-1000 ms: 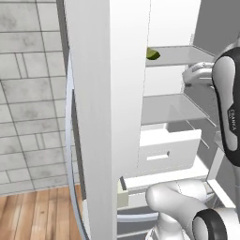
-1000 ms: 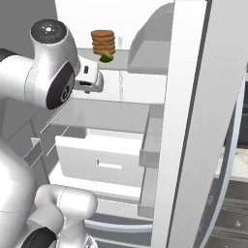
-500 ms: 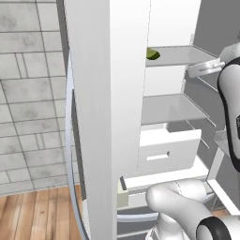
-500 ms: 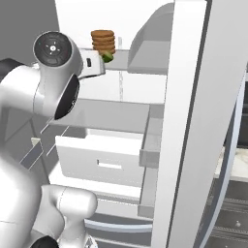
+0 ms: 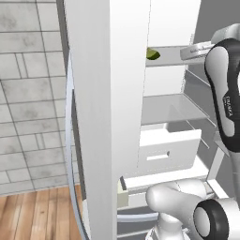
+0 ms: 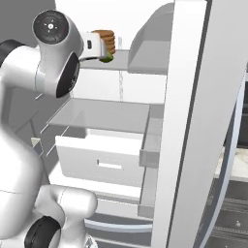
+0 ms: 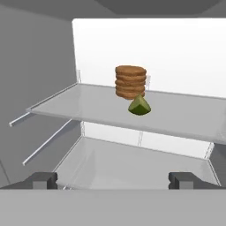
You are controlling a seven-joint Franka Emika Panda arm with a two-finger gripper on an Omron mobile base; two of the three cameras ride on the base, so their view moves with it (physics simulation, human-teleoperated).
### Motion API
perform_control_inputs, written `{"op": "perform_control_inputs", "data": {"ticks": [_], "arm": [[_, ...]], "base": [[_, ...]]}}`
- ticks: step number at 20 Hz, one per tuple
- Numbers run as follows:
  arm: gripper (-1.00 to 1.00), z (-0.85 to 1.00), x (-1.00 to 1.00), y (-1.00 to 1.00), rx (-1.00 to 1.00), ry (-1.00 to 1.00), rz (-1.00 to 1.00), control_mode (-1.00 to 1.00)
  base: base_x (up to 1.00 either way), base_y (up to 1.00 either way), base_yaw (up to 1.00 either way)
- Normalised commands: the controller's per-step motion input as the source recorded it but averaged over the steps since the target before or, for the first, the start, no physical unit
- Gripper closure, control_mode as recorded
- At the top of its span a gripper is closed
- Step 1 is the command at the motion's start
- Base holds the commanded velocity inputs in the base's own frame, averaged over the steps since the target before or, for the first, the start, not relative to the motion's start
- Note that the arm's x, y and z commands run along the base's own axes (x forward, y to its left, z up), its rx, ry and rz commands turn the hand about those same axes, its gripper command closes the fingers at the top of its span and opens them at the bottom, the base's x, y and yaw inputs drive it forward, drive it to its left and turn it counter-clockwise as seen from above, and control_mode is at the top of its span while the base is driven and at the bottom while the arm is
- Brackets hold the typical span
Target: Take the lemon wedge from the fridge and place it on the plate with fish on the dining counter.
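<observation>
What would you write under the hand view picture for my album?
Open pincer faces a lemon wedge lying in front of stacked brown discs on a fridge shelf.

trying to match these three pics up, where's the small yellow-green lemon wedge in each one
Left base view: the small yellow-green lemon wedge peeks out at the left end of the upper fridge shelf, past the white door edge.
Right base view: a green sliver just below the gripper's white hand, upper left.
Hand view: centre, on the glass shelf.
Shared landmark: the stack of brown round discs right behind it.
</observation>
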Motion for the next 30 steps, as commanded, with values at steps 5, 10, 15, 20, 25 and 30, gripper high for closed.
{"op": "perform_control_inputs", "data": {"ticks": [5, 10, 15, 20, 25, 30], "arm": [[-1.00, -0.13, 0.29, 0.00, 0.00, 0.00, 0.00, -1.00], [-1.00, -0.15, 0.52, 0.03, 0.00, 0.00, 0.00, -1.00], [-1.00, -0.11, 0.65, 0.23, 0.00, 0.05, -0.05, -1.00], [-1.00, -0.10, 0.55, 0.19, 0.02, 0.16, -0.06, -1.00], [-1.00, -0.09, 0.46, -0.02, 0.00, 0.10, -0.01, -1.00], [-1.00, -0.08, 0.48, -0.07, 0.00, 0.02, -0.04, -1.00]], "base": [[0.00, 0.00, 0.00], [0.00, 0.00, 0.00], [0.00, 0.00, 0.00], [0.00, 0.00, 0.00], [0.00, 0.00, 0.00], [0.00, 0.00, 0.00]]}}
